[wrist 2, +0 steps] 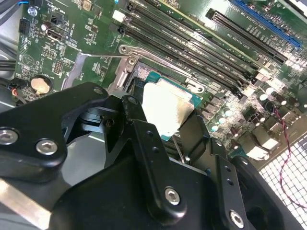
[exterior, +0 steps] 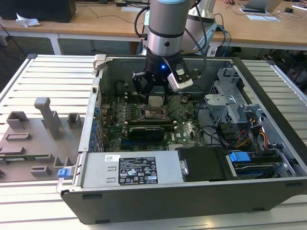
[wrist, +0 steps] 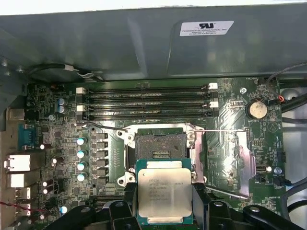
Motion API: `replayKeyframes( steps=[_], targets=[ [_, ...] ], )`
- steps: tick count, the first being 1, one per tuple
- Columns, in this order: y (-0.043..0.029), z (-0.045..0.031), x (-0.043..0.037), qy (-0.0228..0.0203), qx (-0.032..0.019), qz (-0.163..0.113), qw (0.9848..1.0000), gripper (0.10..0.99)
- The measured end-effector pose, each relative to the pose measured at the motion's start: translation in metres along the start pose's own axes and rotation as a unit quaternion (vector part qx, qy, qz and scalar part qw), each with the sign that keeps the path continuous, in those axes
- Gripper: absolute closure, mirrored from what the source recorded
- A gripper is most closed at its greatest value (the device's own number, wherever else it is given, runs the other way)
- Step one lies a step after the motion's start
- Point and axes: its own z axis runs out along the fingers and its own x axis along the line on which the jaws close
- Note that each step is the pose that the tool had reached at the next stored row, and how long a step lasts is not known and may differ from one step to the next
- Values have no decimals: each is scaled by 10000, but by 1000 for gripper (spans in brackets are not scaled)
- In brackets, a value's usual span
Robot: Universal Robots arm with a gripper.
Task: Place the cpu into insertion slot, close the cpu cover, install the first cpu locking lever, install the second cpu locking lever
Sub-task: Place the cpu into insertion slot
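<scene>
My gripper [exterior: 157,91] is shut on the cpu [exterior: 157,100], a flat square chip with a silver-grey top. It hangs inside the open computer case, just above the insertion slot [exterior: 154,113]. In the first wrist view the cpu [wrist: 164,195] sits between the black fingers [wrist: 128,203], close beside the dark insertion slot [wrist: 159,148], whose contact field is bare. The cpu cover [wrist: 242,163], a thin silver frame, lies swung open next to the slot. Thin wire locking levers [wrist: 220,130] stand released along the slot's edge. In the second wrist view the cpu [wrist 2: 165,108] partly hides the slot.
Long black memory slots [wrist: 148,103] run beside the socket. A black expansion card [exterior: 148,132] and a grey power supply [exterior: 129,170] lie toward the case front. A drive cage with cables [exterior: 240,124] fills the exterior view's right. A grey fixture plate [exterior: 33,139] lies outside, left.
</scene>
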Motion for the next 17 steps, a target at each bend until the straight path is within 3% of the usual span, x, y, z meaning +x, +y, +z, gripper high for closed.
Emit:
replayKeyframes(
  steps=[17],
  targets=[
    [-8, 133, -3, 0, 19, 0, 10000, 541]
  ],
)
